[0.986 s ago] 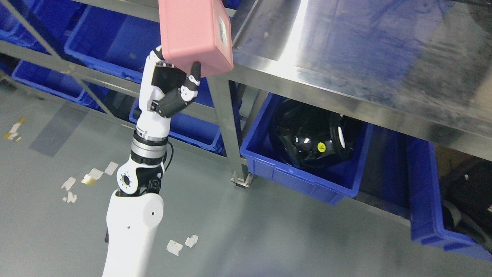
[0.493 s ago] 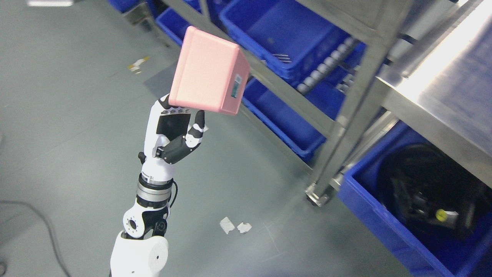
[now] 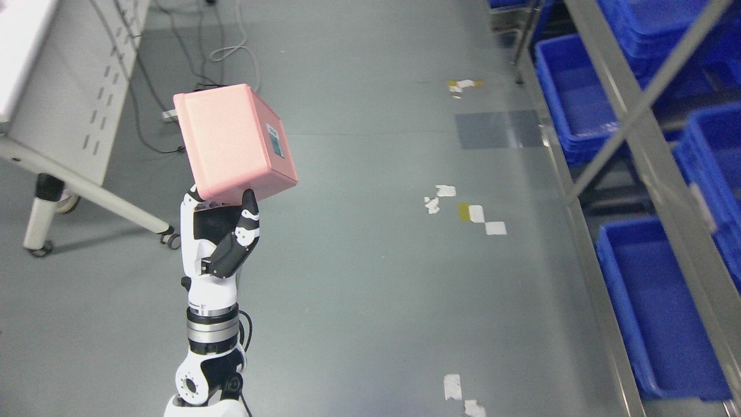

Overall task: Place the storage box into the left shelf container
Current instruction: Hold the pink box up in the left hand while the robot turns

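One hand works: left hand (image 3: 223,237) grips pink storage box (image 3: 233,142) from below, fingers curled under box bottom. Box held up high, tilted, over bare grey floor (image 3: 359,289), not on anything. Box not in any bin yet. Picking up looks done; carrying and dropping left. Blue bins (image 3: 654,301) on shelf rack (image 3: 602,301) sit far off at right edge. White table (image 3: 63,98) near at top left corner. Wide open floor between box and shelf.

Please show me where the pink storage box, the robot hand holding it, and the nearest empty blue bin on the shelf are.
pink storage box (image 3: 226,142), head view, on its broad pink face.
left hand (image 3: 217,234), head view, on the palm.
blue bin (image 3: 660,307), head view, on its bare floor.
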### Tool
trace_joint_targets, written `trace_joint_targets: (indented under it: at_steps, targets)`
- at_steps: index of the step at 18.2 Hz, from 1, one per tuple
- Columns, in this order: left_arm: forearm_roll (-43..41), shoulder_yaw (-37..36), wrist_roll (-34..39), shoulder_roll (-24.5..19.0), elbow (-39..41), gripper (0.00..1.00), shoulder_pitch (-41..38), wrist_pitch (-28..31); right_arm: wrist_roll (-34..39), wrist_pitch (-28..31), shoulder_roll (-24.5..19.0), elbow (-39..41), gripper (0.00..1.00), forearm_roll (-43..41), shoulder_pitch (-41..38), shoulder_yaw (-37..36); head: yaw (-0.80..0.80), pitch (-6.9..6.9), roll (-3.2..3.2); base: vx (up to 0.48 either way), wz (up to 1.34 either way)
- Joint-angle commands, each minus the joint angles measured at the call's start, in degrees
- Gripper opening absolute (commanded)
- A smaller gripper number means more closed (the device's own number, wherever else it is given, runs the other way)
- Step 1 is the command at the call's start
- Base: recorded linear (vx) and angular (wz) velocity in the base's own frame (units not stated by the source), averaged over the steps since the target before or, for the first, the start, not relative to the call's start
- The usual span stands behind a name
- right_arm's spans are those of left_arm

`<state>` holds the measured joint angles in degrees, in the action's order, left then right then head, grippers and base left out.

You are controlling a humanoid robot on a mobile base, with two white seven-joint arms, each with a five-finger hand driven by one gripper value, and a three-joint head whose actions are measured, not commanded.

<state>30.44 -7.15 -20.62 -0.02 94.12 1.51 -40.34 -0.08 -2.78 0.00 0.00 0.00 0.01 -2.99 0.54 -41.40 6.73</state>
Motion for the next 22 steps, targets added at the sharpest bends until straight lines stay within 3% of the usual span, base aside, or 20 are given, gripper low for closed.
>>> trace_joint_targets:
  at_steps: [1,11,16,22]
  targets:
    - [0.6,2.2,1.7,-1.0,1.7,0.04,-0.3,1.0,0.0,0.0,1.0,1.0,1.0,-1.2,0.2,0.0,0.0,0.0,0.0,0.351,1.05]
    - [0.9,1.1,0.9,-1.0,1.5,0.04,-2.2,1.3,-0.1,0.0,1.0,1.0,1.0,-1.2,0.2,0.0,0.0,0.0,0.0,0.461,0.19]
    - [0.9,-4.5,-1.1,-1.0,1.5,0.04,-5.5,-1.1,-0.1,0.0,1.0,1.0,1.0,-1.2,0.3,0.0,0.0,0.0,0.0,0.489,-0.09]
    - [0.9,-5.1,-1.3,-1.0,0.9,0.05,-6.9,-1.7,-0.1,0.0,1.0,1.0,1.0,-1.2,0.2,0.0,0.0,0.0,0.0,0.469,0.07]
